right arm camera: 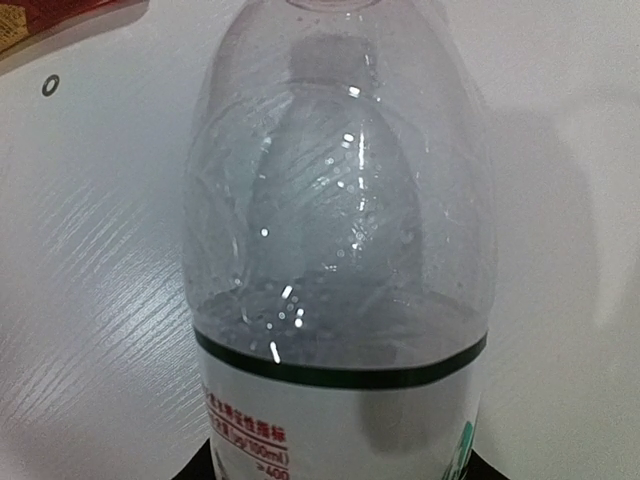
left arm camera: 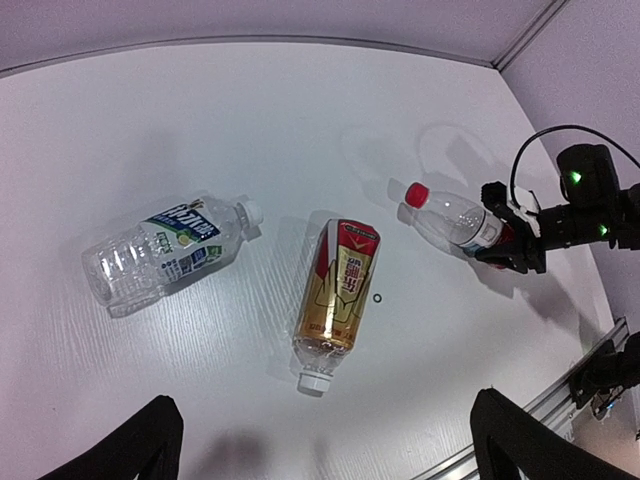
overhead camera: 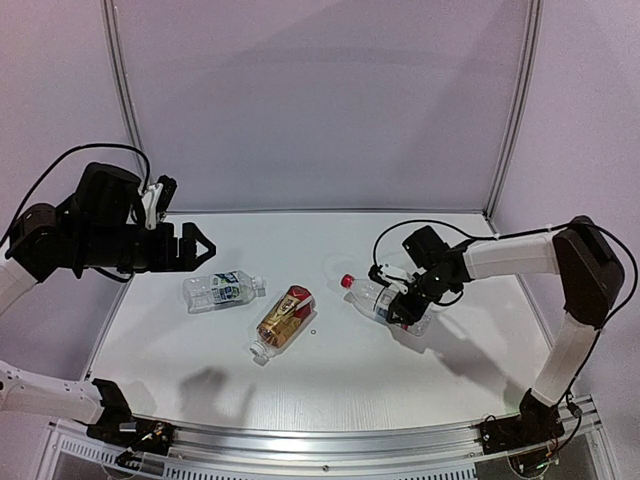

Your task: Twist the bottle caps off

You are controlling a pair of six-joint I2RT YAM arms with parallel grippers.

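1. The right gripper (overhead camera: 405, 306) has its jaws closed on the labelled lower body of the small clear plastic bottle (overhead camera: 376, 295). The bottle lies on its side right of centre on the white counter (overhead camera: 400, 390). Its bright red screw cap (overhead camera: 347, 281) points toward the middle, free of the jaws.
2. The left gripper (overhead camera: 200, 247) hangs above the left side of the counter with its jaws spread wide, gripping nothing.
3. A clear plastic bottle with a green-blue label (overhead camera: 220, 291) lies on its side at the left, its whitish cap (overhead camera: 261, 283) toward the centre. An amber-brown bottle with a red-gold label (overhead camera: 287, 316) lies between the two clear ones, its whitish screw cap (overhead camera: 258, 350) toward the near edge. All three caps look seated, so no unscrewing appears done yet.
4. Risk: the hold is on a thin, round, empty-looking wall far from the neck. When the red cap is twisted, the body may spin inside the jaws or buckle instead of resisting.
5. Risk: if the bottle is raised from that end, the neck could droop or swing, so the left jaws would meet the small cap off-centre and slide off it.
6. Risk: a sideways push on the cap could lever the bottle out of the right-hand grip.
7. Risk: the amber-brown bottle and a tiny dark ring (left arm camera: 377, 297) just beside it lie near the red cap. A careless sweep could set that bottle rolling.
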